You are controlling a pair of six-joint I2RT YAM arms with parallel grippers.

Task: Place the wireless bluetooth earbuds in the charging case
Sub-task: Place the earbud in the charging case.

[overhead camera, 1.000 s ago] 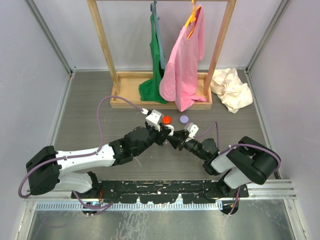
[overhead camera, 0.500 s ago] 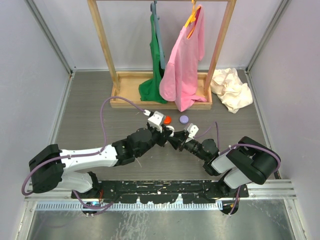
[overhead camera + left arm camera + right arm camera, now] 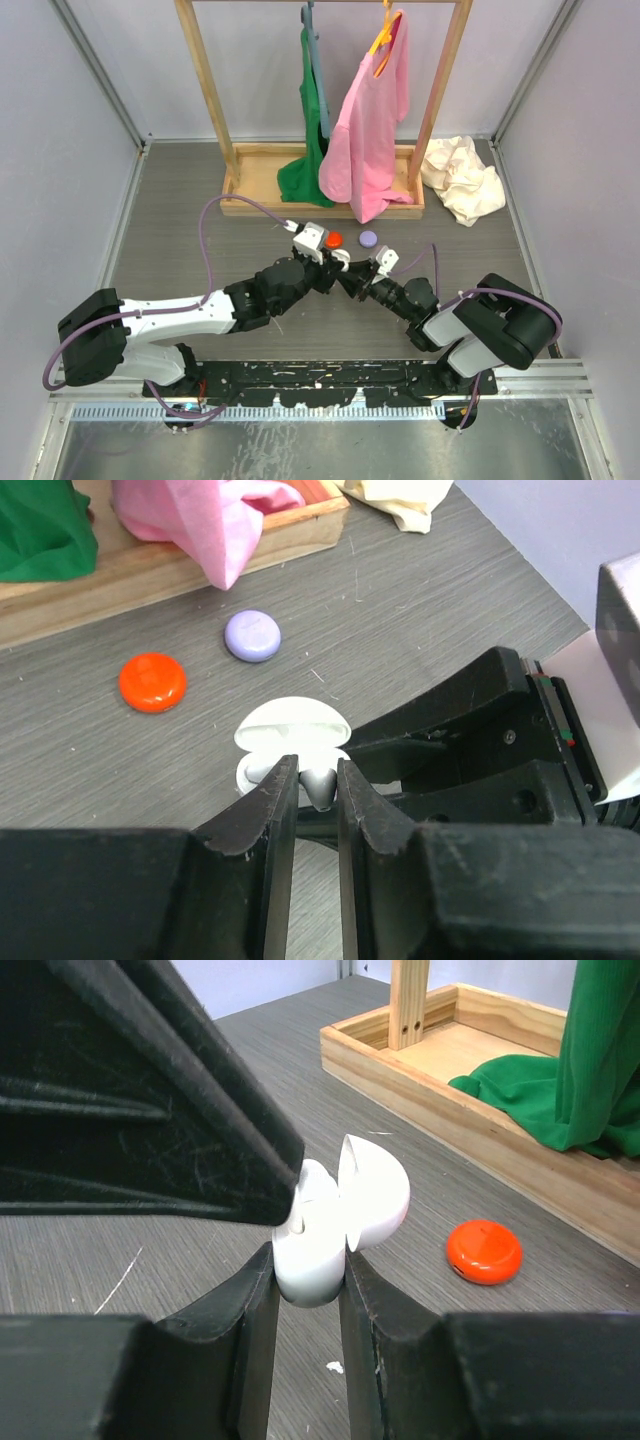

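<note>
Grey wood-grain table (image 3: 170, 240), walls on three sides. Both arms lie low and stretched out from the near edge, left arm (image 3: 180, 315) coming in from 7 o'clock and right arm (image 3: 450, 325) from 5, with the tips meeting mid-table. The right gripper (image 3: 308, 1265) is clamped on the base of the white charging case (image 3: 372, 1198), lid flipped open. The left gripper (image 3: 316, 772) is pinched on an earbud (image 3: 320, 790) right at the case's open mouth. Just past them at 12 o'clock sit an orange disc (image 3: 152, 681) and a purple disc (image 3: 252, 636). Beyond those is the wooden rack (image 3: 255, 190) with a green garment (image 3: 312, 130) and a pink shirt (image 3: 370, 130) — cream cloth (image 3: 460, 180) heaped at 2 o'clock.
</note>
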